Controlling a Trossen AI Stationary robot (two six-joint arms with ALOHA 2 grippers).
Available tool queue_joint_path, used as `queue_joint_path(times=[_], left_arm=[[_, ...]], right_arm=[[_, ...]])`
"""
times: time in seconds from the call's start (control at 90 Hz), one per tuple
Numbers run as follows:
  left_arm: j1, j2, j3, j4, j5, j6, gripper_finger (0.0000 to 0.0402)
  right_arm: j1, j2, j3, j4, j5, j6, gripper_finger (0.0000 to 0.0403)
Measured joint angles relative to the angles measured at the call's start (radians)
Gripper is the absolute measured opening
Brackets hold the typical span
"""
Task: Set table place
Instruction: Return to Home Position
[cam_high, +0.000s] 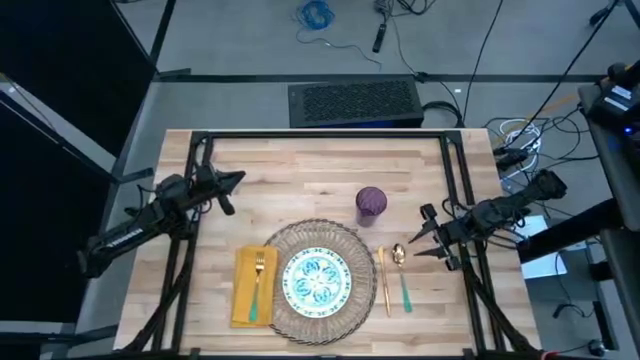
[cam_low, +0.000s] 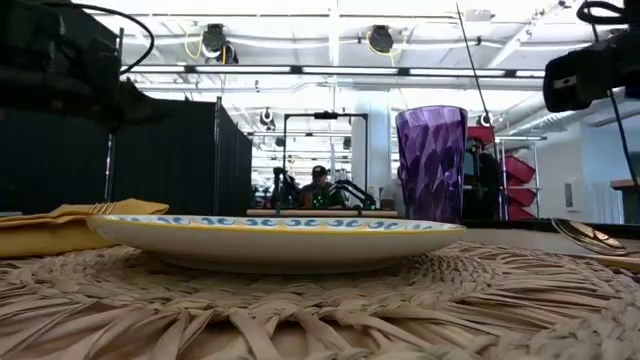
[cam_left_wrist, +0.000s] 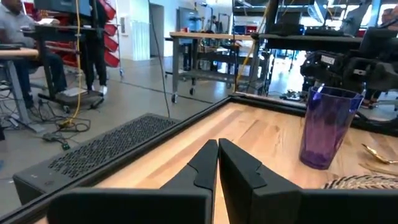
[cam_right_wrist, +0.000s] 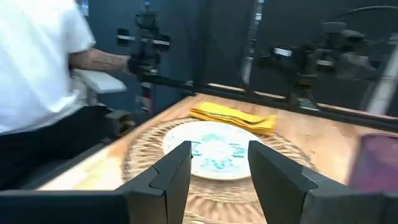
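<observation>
— Seen from above, all laid out on the plank table (cam_high: 300, 170): round woven mat (cam_high: 352, 238) by one long edge, patterned plate (cam_high: 317, 279) centred on it, yellow napkin (cam_high: 243, 295) at its left side with a fork (cam_high: 258, 285) on top. Gold knife (cam_high: 384, 280) and teal-handled spoon (cam_high: 401, 272) just right of the mat, purple cup (cam_high: 371, 203) beyond its upper right.

— And at table height?

— Coarse wicker strands, the plate's shallow rim, the faceted cup behind. Knife partly hidden, spoon bowl barely showing at the edge.

— Pincers?

— For the left gripper (cam_high: 235, 180): far left of the table, well apart from the setting, clenched on nothing, tips together in its wrist view. For the right gripper (cam_high: 425, 232): near the spoon, released, fingers (cam_right_wrist: 177, 168) spread, with plate and mat showing between.

— Anything unclear?

— In the right wrist view, the cup a purple smear at the edge, and a person's white sleeve (cam_right_wrist: 37, 62) cut off.
</observation>
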Motion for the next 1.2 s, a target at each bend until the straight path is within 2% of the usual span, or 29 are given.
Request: queue_joint_path(times=[0.289, 0.467, 1.2], left_arm=[[0.0, 0.0, 0.0, 0.0, 0.0, -0.001, 0.0001], [0.0, 0.0, 0.0, 0.006, 0.027, 0.0, 0.0001], [0.0, 0.0, 0.0, 0.005, 0.026, -0.001, 0.0001]], right_arm=[[-0.255, 0.051, 0.001, -0.013, -0.059, 0.029, 0.0146], [-0.351, 0.073, 0.001, -0.012, -0.115, 0.024, 0.0146], [-0.371, 0.075, 0.002, -0.005, -0.132, 0.079, 0.0146]])
